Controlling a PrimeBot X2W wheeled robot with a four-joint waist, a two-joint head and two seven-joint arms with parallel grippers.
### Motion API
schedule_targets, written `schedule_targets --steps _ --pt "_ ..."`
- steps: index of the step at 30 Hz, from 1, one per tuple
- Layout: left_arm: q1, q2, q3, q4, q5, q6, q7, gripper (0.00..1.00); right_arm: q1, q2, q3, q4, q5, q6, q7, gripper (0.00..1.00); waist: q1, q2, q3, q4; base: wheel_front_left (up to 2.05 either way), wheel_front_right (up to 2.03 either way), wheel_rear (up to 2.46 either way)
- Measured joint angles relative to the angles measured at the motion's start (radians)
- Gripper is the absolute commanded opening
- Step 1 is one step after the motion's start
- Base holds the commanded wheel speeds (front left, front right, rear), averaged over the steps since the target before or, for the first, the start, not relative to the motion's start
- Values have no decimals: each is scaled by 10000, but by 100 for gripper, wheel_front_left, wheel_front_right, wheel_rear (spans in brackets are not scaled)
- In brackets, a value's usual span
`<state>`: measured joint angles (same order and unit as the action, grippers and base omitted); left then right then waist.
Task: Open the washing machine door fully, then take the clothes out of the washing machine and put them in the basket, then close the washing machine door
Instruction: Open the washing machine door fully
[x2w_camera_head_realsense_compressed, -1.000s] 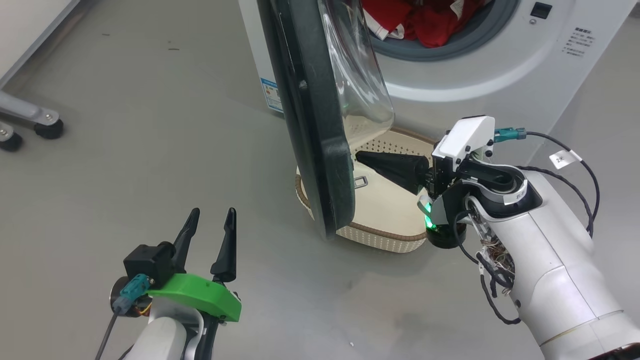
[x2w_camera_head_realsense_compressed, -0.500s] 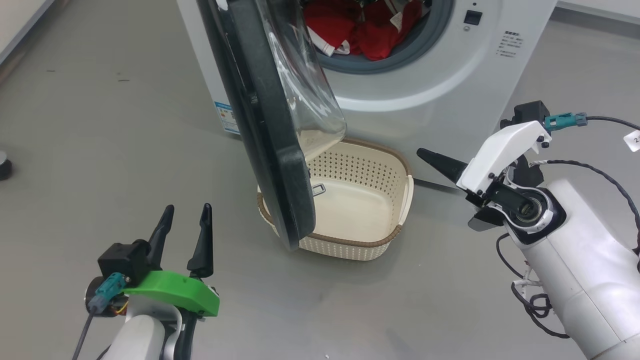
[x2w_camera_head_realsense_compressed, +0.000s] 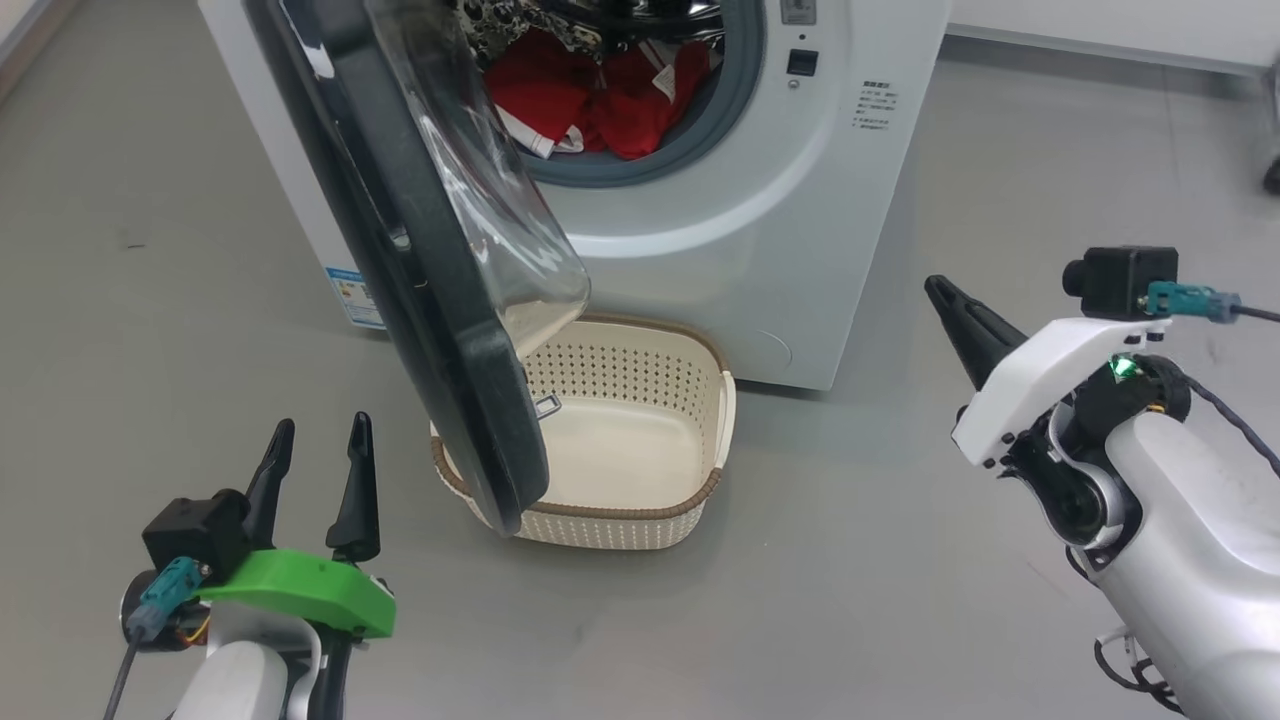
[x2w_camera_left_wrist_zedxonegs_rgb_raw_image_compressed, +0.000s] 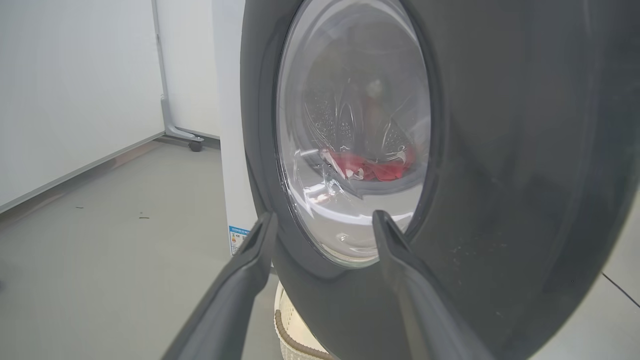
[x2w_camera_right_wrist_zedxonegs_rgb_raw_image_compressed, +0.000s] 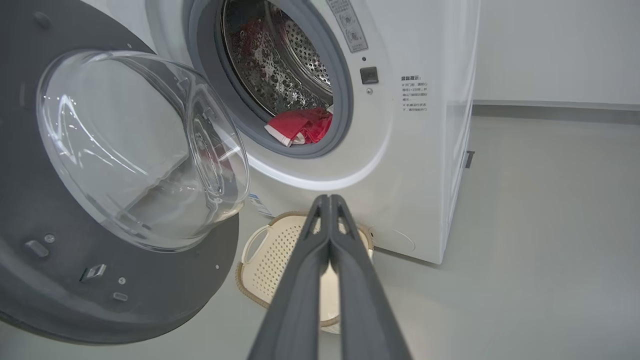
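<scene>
Left claw (x2w_camera_head_realsense_compressed: 322, 425), spread empty at lower left, faces the black-rimmed round glass washing machine door (x2w_camera_head_realsense_compressed: 440, 330), half-open; right claw (x2w_camera_head_realsense_compressed: 938, 288) is clenched on nothing. Red fabric clothes (x2w_camera_head_realsense_compressed: 600, 100) sit in the white washing machine (x2w_camera_head_realsense_compressed: 760, 250), upper centre. Left overhanging the cream perforated basket (x2w_camera_head_realsense_compressed: 620, 525), the door could snag garments.

The washing machine door (x2w_camera_head_realsense_compressed: 440, 330) ajar over the basket (x2w_camera_head_realsense_compressed: 640, 528); red clothes (x2w_camera_head_realsense_compressed: 620, 110) inside the washing machine (x2w_camera_head_realsense_compressed: 720, 250)
</scene>
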<state>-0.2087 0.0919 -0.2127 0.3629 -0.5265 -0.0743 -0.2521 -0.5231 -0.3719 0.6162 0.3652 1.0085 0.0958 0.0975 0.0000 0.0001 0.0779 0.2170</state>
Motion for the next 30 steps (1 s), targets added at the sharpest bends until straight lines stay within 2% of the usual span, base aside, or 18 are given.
schedule_targets --steps 4,14,18,20,27,30 --pt "181 4 130 -31 -2 2 0 100 480 -105 -35 -165 -537 -65 -1014 0 0 0 -141 -297 0 0 0" --pt "305 -10 132 -117 -6 0 0 100 1854 -355 -556 -466 -1536 -1248 -3340 0 0 0 -333 -669 0 0 0" --pt "364 -4 165 -144 -6 0 0 100 2527 -188 -807 -566 -1572 -1676 -3584 0 0 0 -349 -710 0 0 0" --pt "382 0 209 -161 -6 0 0 100 2806 -73 -911 -658 -1578 -1789 -3582 0 0 0 -361 -735 0 0 0" --pt "723 52 454 -215 -17 65 0 100 3291 284 -1221 -1197 -1941 -1810 -3580 0 0 0 -422 -965 0 0 0" --pt "751 21 368 -209 -17 71 0 100 3565 278 -1461 -1388 -2435 -1881 -3568 0 0 0 -412 -1035 0 0 0"
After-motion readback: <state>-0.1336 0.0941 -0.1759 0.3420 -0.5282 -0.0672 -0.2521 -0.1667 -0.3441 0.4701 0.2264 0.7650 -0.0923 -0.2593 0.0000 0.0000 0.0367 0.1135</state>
